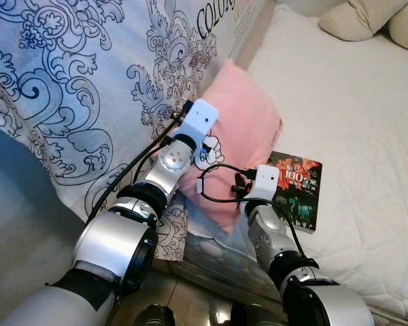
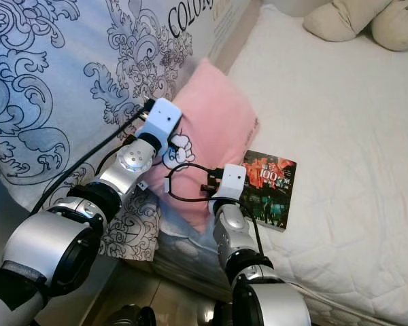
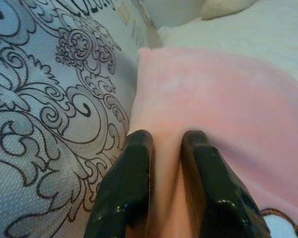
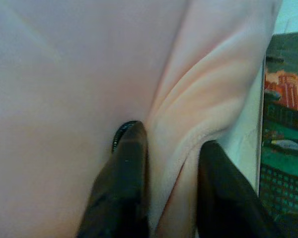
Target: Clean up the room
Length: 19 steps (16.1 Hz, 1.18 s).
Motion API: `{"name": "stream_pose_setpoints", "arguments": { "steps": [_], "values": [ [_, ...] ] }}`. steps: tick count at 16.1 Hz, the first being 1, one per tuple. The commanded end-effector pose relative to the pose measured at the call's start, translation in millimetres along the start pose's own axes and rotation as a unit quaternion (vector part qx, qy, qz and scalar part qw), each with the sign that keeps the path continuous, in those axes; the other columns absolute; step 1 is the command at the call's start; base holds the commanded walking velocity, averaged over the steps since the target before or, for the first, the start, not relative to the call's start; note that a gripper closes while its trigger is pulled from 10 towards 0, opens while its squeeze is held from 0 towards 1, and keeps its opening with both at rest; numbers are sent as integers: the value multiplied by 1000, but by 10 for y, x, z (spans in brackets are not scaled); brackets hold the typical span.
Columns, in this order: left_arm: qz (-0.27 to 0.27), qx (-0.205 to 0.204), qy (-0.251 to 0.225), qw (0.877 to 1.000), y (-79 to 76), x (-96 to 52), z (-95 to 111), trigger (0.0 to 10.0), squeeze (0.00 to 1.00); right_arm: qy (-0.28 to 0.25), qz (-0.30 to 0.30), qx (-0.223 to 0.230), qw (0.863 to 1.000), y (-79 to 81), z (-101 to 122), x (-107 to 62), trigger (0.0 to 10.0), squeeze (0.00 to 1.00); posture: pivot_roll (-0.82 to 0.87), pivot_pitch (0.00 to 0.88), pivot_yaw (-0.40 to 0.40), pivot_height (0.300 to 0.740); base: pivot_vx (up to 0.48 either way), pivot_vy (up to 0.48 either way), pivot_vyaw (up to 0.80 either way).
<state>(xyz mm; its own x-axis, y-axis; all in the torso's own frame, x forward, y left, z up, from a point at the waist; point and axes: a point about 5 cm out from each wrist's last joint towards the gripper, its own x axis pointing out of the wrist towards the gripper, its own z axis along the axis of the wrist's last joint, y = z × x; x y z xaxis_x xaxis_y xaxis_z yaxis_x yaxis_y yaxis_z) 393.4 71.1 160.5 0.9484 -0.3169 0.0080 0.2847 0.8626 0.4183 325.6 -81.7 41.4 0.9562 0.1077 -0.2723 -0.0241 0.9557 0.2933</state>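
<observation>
Head views: a soft pink plush pillow [image 1: 241, 129] leans at the edge of the white quilted bed [image 1: 353, 122], propped against a white duvet with a dark blue scroll pattern [image 1: 75, 81] that hangs at the robot's left. Just beside the pillow, on the mattress, lies a dark-covered paperback book [image 1: 298, 190], flat, its near corner close to the bed edge. Two cream cushions [image 1: 374, 17] sit far back on the bed. Both silver arms reach to the pillow: the left arm meets its upper left edge, the right arm its lower edge, next to the book.

Left wrist view: the left gripper [image 3: 166, 144] has its two black fingers nearly together, clamped on a ridge of pink fabric where the pillow borders the patterned duvet.

Right wrist view: the right gripper [image 4: 171, 148] pinches a fold of the pillow's lower edge between its fingers; the book shows just beyond.

Judgement: the step in hand looks like a two-handed grasp of the pillow, already secured. The next move likely calls for lifting both arms together, evenly, so the plush does not slip free, and carrying the pillow clear of the book and duvet toward the cushions.
</observation>
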Motion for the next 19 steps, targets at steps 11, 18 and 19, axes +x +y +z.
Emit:
{"name": "stream_pose_setpoints", "arguments": {
  "steps": [11, 18, 19],
  "values": [
    [-43, -52, -57, 996, 224, -419, -446, 10000, 1000, -83, -48, -10, 995, -446, -23, -720, 10000, 1000, -20, 0, 4, 740, 0, 0, 0],
    [-39, -172, -81, 981, -48, -765, -483, 10000, 0, -120, -159, -109, 974, -1080, 66, -1472, 10000, 0, -35, 0, 35, 740, 0, -134, 0],
    [-30, -187, -59, 980, -67, -748, -544, 10000, 0, -119, -161, -104, 974, -1076, 79, -1422, 10000, 0, -37, 0, 37, 740, 0, -469, 0]
  ]
}}
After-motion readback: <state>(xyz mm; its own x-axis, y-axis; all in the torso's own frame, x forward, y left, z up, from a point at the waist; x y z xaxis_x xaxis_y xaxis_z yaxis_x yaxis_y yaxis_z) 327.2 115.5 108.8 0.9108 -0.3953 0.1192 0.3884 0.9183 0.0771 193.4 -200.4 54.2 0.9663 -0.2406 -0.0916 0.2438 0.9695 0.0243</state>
